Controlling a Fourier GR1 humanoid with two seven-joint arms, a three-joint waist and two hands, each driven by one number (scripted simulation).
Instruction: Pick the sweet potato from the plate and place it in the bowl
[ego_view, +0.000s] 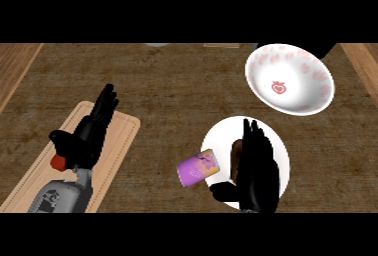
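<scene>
A white plate (220, 134) lies at the lower right of the counter. On it, a brown sweet potato (236, 152) shows only as a sliver at the left side of my right hand (258, 170), which covers most of it with fingers stretched forward. A white bowl (289, 79) with pink strawberry marks stands at the upper right, apart from the plate. My left hand (92, 130) rests open over a wooden cutting board (122, 135) at the left, fingers pointing up.
A purple and yellow can (198, 167) leans against the plate's left edge. A small red object (58, 161) sits by my left wrist on the board. Wooden strips border the dark counter at left and right.
</scene>
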